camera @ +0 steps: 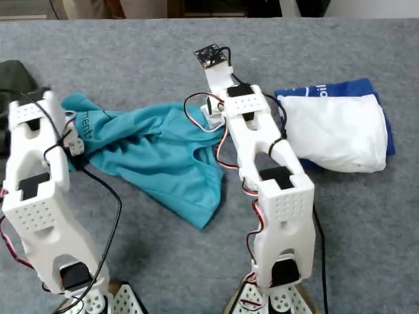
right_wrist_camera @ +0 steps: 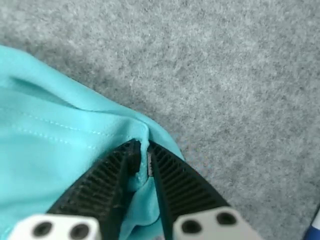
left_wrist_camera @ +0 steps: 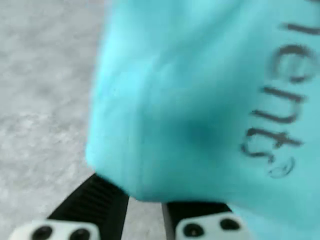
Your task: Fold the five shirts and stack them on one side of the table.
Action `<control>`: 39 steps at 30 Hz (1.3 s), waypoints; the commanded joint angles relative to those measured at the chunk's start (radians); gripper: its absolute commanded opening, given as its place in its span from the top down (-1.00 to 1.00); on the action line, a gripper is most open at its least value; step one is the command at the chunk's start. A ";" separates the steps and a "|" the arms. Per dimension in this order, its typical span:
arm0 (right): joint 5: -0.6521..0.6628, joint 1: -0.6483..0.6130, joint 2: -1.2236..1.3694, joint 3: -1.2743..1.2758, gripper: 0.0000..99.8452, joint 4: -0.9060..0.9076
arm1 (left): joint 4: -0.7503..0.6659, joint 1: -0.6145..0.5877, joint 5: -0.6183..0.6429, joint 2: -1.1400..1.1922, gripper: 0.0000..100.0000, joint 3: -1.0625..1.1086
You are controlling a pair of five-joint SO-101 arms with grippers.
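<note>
High view: a gray counter point(camera: 163, 261) holds 4 shirts. The teal shirt point(camera: 163, 157) is near the middle, a bit toward the left edge. It is bunched up and pulled between the 2 arms, and 1 loose part hangs toward the near edge.

The left hand point(left_wrist_camera: 142, 190) pinches the left end of the teal shirt. The cloth hangs over its black fingers point(left_wrist_camera: 95, 200) and hides their tips. The right hand point(right_wrist_camera: 141, 150) is pressed together on the rim of the teal shirt at its right end, just above the counter.

A white shirt point(camera: 337, 131) lies folded by the right edge. It sits on top of a blue shirt point(camera: 327, 88) that peeks out along the far side. A dark shirt point(camera: 13, 78) lies in a heap at the left edge, just beside the left arm.
</note>
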 commanded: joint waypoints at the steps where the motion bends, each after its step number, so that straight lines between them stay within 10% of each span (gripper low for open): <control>1: 0.009 0.004 -0.010 -0.048 1.00 0.006 | 0.158 0.011 0.006 -0.105 0.96 -0.153; 13: -0.011 0.028 -0.061 -0.114 1.00 0.130 | 0.327 0.021 0.005 -0.449 0.96 -0.488; 24: 0.031 0.111 -0.555 -0.826 1.00 0.539 | 0.327 0.014 0.060 -0.720 0.96 -0.520; 39: 0.114 0.285 -0.889 -1.395 1.00 0.512 | 0.327 0.020 0.155 -1.006 0.96 -0.677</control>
